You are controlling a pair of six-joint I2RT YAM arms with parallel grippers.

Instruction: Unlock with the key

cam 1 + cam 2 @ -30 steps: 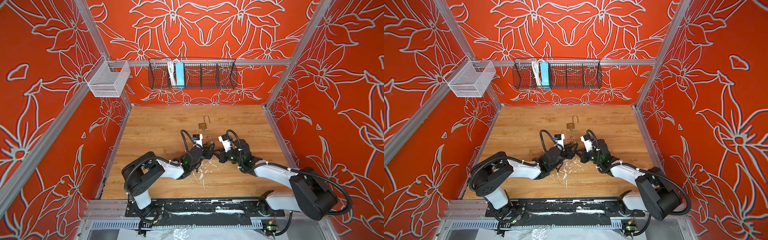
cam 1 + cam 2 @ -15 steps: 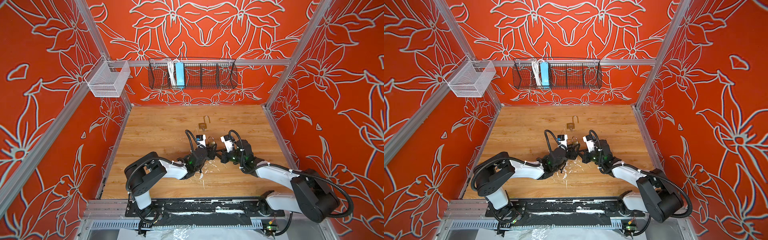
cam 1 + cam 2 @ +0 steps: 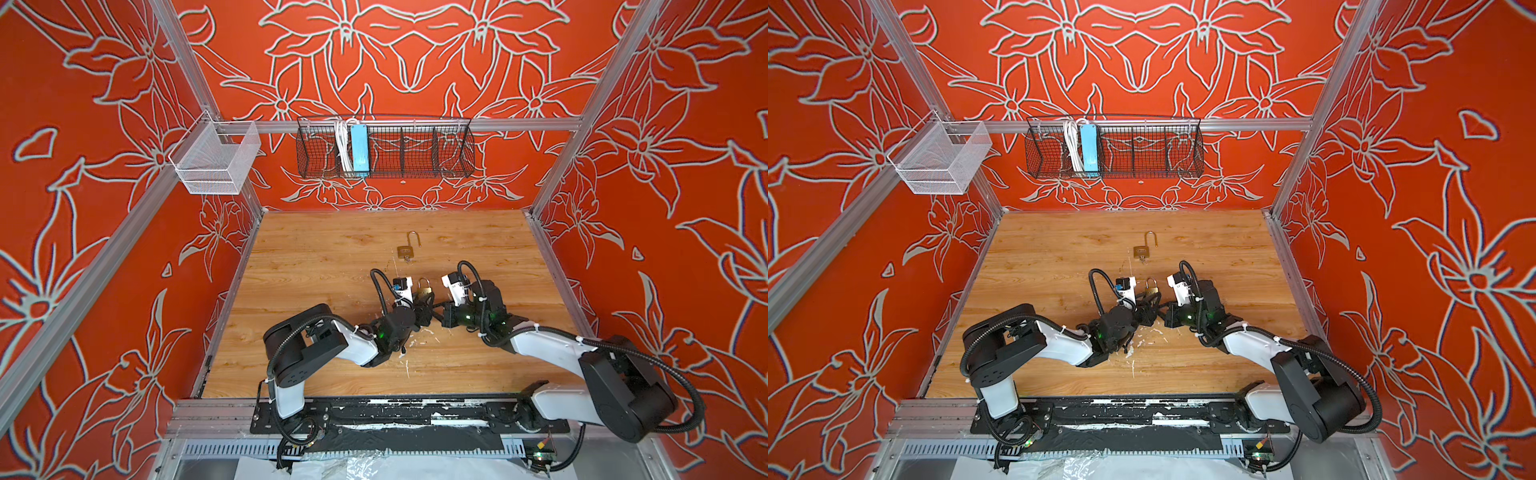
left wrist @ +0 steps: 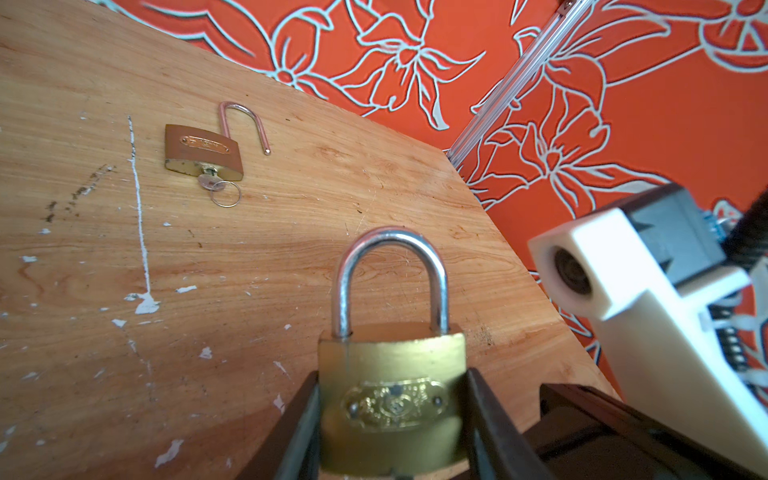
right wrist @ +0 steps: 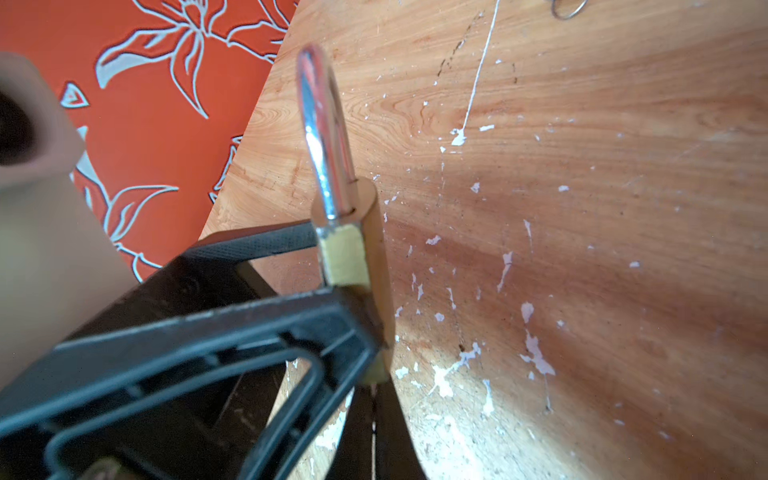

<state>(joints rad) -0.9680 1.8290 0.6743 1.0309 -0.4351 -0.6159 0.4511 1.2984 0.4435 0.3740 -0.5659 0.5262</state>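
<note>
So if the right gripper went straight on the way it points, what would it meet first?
The bottom end of the padlock clamped in the left gripper. The right gripper looks nearly touching it, though depth is unclear.

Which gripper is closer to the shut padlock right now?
Left. The left gripper clamps the shut padlock by its brass body. The right gripper, shut, sits just off the lock's bottom end; whether it touches can't be told.
</note>
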